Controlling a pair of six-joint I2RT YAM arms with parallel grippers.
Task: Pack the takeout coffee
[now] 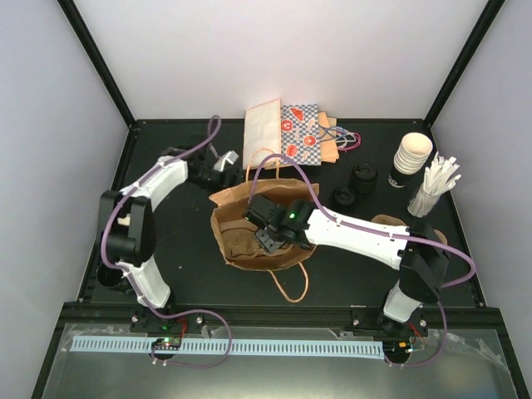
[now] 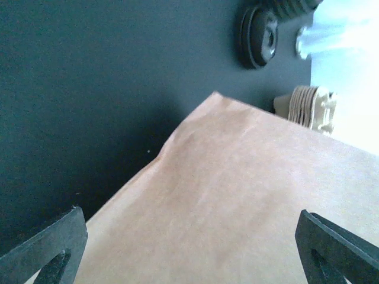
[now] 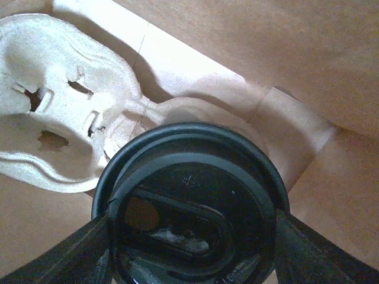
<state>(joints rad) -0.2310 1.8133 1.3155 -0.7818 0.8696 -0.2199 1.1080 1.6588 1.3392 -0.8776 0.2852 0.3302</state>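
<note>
An open brown paper bag (image 1: 237, 249) stands mid-table. My right gripper (image 1: 268, 226) reaches down into it. In the right wrist view the black lid of the takeout coffee (image 3: 189, 195) fills the space between the fingers (image 3: 77, 254), which press on both of its sides. The cup below the lid is hidden. It stands in a moulded pulp cup carrier (image 3: 65, 106) lying in the bag. My left gripper (image 1: 223, 169) sits at the bag's back-left rim, fingers (image 2: 53, 248) spread wide over the bag's brown paper wall (image 2: 237, 195), holding nothing.
Flat paper bags, one red-and-blue patterned (image 1: 291, 133), lie at the back. Loose black lids (image 1: 353, 184), a stack of paper cups (image 1: 411, 158) and a holder of white stirrers (image 1: 432, 187) stand at the right. The lids (image 2: 260, 35) and cups (image 2: 308, 106) also show in the left wrist view.
</note>
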